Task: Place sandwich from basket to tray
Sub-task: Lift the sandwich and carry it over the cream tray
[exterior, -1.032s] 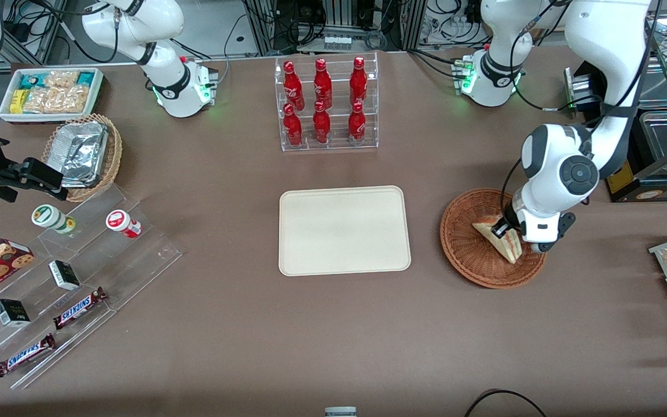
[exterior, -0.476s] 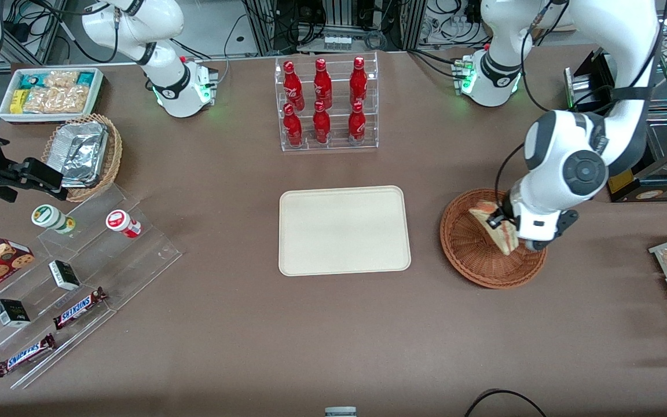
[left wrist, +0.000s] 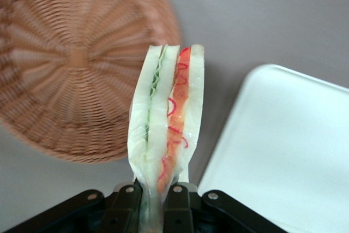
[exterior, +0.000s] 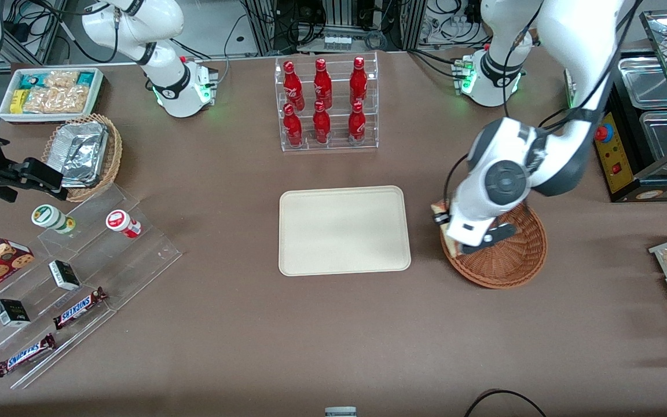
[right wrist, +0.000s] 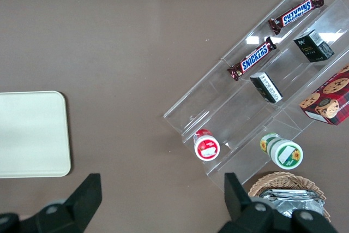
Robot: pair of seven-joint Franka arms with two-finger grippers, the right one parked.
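Left wrist view gives me the clearest read: the sandwich hangs on edge, its green and red filling layers facing the camera, with its lower end pinched in the tool. I see both black fingers pressed against the bread, so I count the tool as clamped on the sandwich. It is lifted clear of the basket, whose woven floor lies bare below, and a corner of the tray lies just beside it across a strip of brown worktop.

From the front view, the sandwich peeks out beside the wrist at the basket's rim nearest the tray, while the tool itself is mostly hidden under the arm (only a sliver of bread shows there). The basket sits toward the working arm's end of the worktop; the tray lies near it, toward the middle, with nothing on it.

I judge the pick done and the carry in hand. Next I would need to travel sideways until the wedge is well inside the tray's rim, then lower and release gently, since the soft bread could tip or drag if let go high.
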